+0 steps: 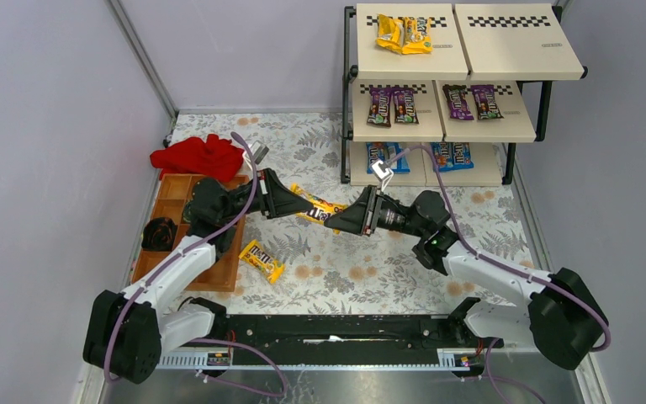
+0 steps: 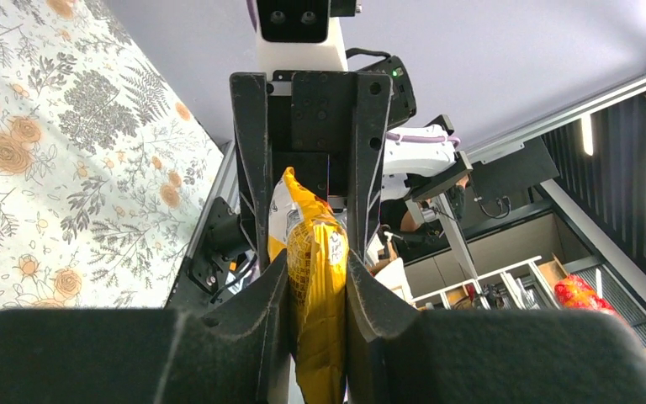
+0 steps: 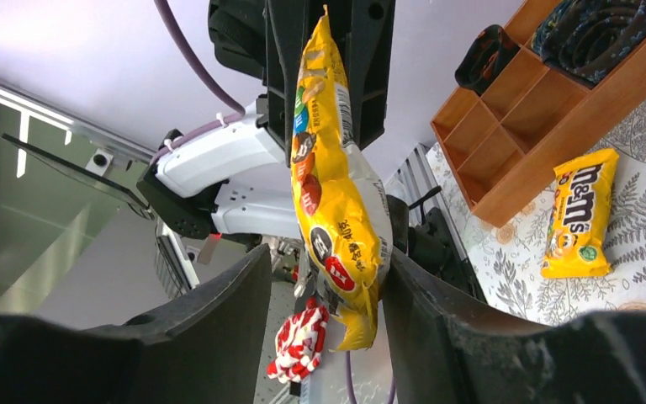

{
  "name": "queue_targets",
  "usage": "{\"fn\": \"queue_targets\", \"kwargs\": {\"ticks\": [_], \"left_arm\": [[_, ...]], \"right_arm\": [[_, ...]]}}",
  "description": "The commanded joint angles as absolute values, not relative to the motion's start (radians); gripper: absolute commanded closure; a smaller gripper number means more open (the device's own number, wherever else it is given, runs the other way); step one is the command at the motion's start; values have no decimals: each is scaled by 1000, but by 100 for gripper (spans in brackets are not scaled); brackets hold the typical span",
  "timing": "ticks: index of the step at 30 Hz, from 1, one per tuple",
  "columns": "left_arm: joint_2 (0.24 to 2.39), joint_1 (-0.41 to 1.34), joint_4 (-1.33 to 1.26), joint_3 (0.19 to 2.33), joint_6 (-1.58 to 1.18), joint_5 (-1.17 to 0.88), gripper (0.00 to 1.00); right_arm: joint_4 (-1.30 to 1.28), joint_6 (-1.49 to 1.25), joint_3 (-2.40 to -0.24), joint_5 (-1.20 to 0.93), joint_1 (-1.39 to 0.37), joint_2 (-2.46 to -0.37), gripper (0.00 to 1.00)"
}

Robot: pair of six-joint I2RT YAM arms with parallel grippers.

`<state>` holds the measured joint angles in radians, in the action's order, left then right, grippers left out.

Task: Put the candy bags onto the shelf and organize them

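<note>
My left gripper (image 1: 301,204) is shut on one end of a yellow candy bag (image 1: 320,209) and holds it above the table's middle; in the left wrist view the bag (image 2: 320,252) is pinched between the fingers (image 2: 256,311). My right gripper (image 1: 338,220) faces it, open, with its jaws around the bag's other end (image 3: 328,202); a gap shows on one side. A second yellow candy bag (image 1: 262,260) lies flat on the mat and shows in the right wrist view (image 3: 579,210). The shelf (image 1: 505,50) stands at the back right.
The shelf holds yellow bags (image 1: 404,34) on top, purple-brown bags (image 1: 391,105) in the middle and blue bags (image 1: 452,155) at the bottom. A brown wooden tray (image 1: 219,271) and a red cloth (image 1: 200,156) are at the left.
</note>
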<state>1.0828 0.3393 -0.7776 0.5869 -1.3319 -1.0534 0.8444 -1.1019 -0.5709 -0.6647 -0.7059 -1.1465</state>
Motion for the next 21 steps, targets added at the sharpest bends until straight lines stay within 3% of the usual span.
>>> {"fn": "queue_targets", "kwargs": {"ticks": [1, 7, 10, 17, 21], "left_arm": [[1089, 329, -843, 615, -1338, -1020, 78], [1085, 316, -820, 596, -1330, -995, 77], [1088, 296, -809, 599, -1331, -1003, 72], [1049, 261, -521, 660, -1145, -996, 47], [1023, 219, -240, 721, -952, -951, 26]], "right_arm": [[1097, -1219, -561, -597, -703, -1187, 45], [1188, -1284, -561, -567, -703, -1269, 56], [1261, -1326, -550, -560, -702, -1315, 60], [1376, -1397, -518, -568, -668, -1395, 67], [1418, -1427, -492, -580, -622, -1416, 68]]}}
